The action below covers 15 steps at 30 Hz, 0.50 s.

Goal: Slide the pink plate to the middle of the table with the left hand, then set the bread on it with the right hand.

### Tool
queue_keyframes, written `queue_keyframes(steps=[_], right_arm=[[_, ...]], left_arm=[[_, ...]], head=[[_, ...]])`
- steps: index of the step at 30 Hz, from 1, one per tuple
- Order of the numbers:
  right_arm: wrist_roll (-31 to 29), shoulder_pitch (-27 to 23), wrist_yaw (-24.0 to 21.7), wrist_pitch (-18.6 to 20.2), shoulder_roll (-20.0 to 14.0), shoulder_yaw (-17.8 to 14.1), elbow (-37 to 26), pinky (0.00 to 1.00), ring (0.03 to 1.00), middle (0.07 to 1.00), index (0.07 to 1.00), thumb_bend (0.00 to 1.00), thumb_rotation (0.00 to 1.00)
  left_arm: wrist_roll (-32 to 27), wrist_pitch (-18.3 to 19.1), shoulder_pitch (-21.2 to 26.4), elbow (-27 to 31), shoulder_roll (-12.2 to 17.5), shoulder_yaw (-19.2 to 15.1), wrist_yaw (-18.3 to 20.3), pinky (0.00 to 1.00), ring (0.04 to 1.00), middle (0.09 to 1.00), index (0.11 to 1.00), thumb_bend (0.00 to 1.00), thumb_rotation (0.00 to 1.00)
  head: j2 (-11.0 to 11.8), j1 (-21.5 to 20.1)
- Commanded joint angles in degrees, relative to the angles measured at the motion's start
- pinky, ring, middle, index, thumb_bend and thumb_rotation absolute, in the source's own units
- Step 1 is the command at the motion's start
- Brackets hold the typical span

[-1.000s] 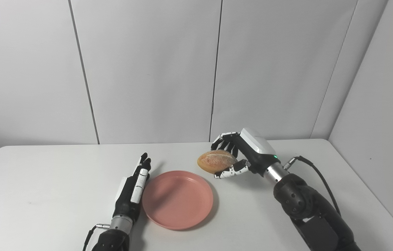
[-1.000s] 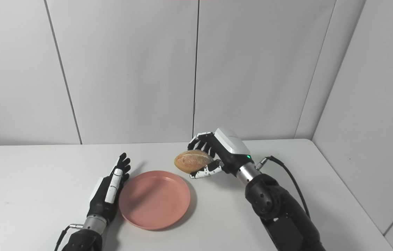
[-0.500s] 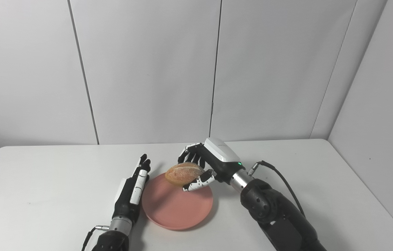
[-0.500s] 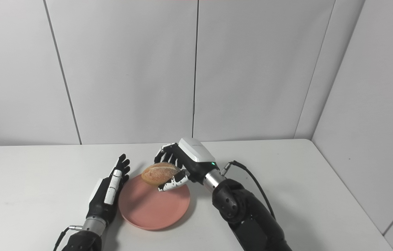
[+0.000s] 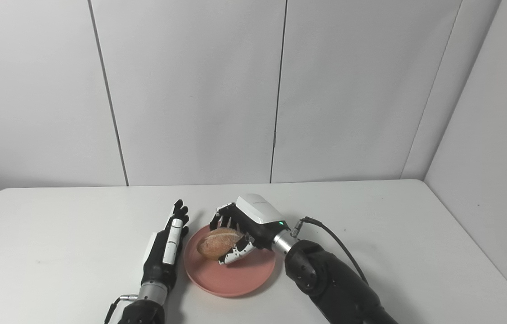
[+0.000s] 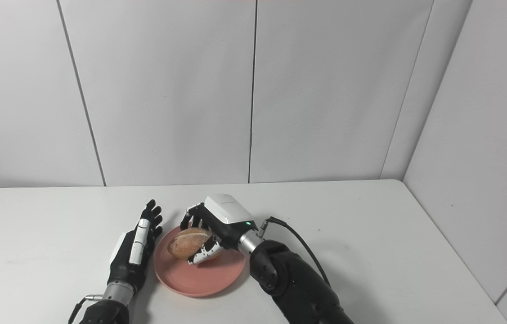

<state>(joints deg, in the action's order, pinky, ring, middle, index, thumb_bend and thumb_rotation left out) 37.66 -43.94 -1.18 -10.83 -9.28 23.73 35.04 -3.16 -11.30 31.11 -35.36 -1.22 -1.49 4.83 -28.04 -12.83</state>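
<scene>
The pink plate (image 5: 235, 276) lies flat near the table's front middle. A golden bread roll (image 5: 216, 242) hangs low over the plate's left half, held by my right hand (image 5: 242, 229), which is shut on it with fingers above and thumb below. Whether the roll touches the plate cannot be told. My left hand (image 5: 166, 247) lies open, fingers straight and pointing away, just left of the plate's rim; in the right eye view this left hand (image 6: 132, 249) stands a little apart from the plate (image 6: 204, 279).
The white table (image 5: 55, 234) stretches to both sides and ends at grey wall panels behind. A black cable (image 5: 338, 240) runs from my right wrist over the table to the right of the plate.
My right hand has carried the bread leftward and down, from right of the plate to low over its left half. My left hand has shifted slightly leftward.
</scene>
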Motion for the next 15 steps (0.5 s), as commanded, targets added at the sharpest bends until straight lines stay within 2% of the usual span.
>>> queue_keyframes(steps=[1, 10, 14, 15], right_arm=[[0.55, -3.44, 1.21, -1.86, -0.45, 0.13, -0.62, 0.31, 0.386, 0.443, 0.525, 0.52, 0.00], [1.34, -3.43, -0.41, -0.70, -0.96, 0.99, -1.73, 0.32, 0.405, 0.446, 0.527, 0.52, 0.00], [1.22, -3.45, -0.42, -1.68, -1.57, 0.98, -2.32, 0.40, 0.492, 0.470, 0.516, 0.52, 0.00], [1.11, -3.40, -0.32, -2.18, -1.73, 0.96, -2.46, 0.47, 0.576, 0.586, 0.505, 0.52, 0.09]], left_arm=[[-0.59, -0.38, -0.45, 0.05, -0.57, 0.03, -0.09, 0.99, 0.996, 1.000, 1.000, 0.68, 1.00], [-1.05, 0.05, -0.43, 0.28, -0.51, -0.15, -0.23, 0.99, 0.994, 1.000, 1.000, 0.68, 1.00], [-1.08, 0.06, -0.42, 0.31, -0.37, 0.07, 0.03, 0.99, 0.996, 1.000, 1.000, 0.68, 1.00], [-1.06, 0.05, -0.42, 0.32, -0.34, 0.11, 0.09, 1.00, 0.998, 1.000, 1.000, 0.68, 1.00]], head=[[-0.09, 0.13], [-0.49, -0.19], [-0.51, -0.28], [-0.51, -0.28]])
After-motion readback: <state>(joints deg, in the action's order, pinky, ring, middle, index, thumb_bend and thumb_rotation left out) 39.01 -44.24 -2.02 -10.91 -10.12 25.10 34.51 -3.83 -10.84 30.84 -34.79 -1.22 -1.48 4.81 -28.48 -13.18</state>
